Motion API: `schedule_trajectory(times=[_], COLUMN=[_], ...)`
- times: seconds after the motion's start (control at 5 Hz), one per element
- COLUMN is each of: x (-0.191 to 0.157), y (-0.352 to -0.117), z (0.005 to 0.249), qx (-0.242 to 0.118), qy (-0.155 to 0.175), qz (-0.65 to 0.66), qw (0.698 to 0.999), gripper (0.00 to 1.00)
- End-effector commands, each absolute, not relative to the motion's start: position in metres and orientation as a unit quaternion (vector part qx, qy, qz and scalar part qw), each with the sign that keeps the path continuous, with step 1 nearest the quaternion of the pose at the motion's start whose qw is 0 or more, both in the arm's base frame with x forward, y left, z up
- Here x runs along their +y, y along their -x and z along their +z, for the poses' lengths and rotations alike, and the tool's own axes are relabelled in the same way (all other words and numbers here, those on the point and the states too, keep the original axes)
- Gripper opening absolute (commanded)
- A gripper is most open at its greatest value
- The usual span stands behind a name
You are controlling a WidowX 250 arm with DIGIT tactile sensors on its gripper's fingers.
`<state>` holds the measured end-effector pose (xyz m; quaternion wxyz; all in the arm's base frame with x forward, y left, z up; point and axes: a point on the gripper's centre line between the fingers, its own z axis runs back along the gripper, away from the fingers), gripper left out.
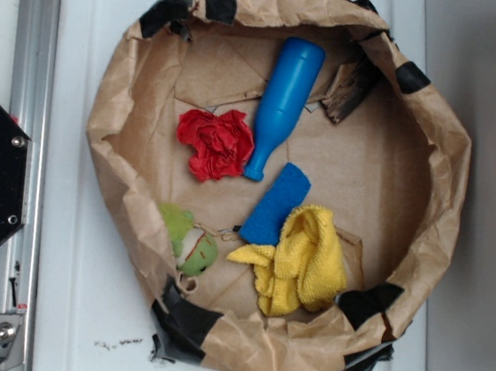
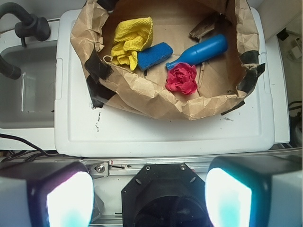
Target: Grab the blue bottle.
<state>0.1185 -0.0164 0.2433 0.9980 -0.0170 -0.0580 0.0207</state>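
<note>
Everything is kept corralled in a crumpled brown paper bag (image 2: 142, 97) set on the white bench (image 2: 161, 132), probably so nothing rolls off. Left to right in the wrist view, well ahead of the claw (image 2: 148, 198), a yellow cloth (image 2: 130, 38), a flat blue cloth piece (image 2: 154, 56), a red crumpled rag (image 2: 181, 78) and the blue bottle (image 2: 199, 52) can be seen. The bottle is lying on its side, ahead and a bit right of the claw, untouched. The claw is held wide and empty.
</note>
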Motion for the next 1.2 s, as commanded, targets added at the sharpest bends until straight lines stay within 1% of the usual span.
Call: schedule_trajectory(times=[0.0,0.2,0.4,0.6,0.8,1.0], x=[-0.016,0.022,0.044,0.062,0.075,0.079], y=[-0.118,-0.168,-0.203,-0.232,-0.251,-0.262], z=[0.243,0.196,0.174,0.147,0.115,0.077], qx=[-0.058,-0.125,-0.112,-0.111,-0.097,-0.115], qy=[0.017,-0.02,-0.009,0.008,-0.003,0.013], qz=[0.021,0.143,0.268,0.388,0.467,0.509], qw=[0.998,0.982,0.957,0.915,0.879,0.853], gripper=[1.0,1.0,1.0,1.0,1.0,1.0])
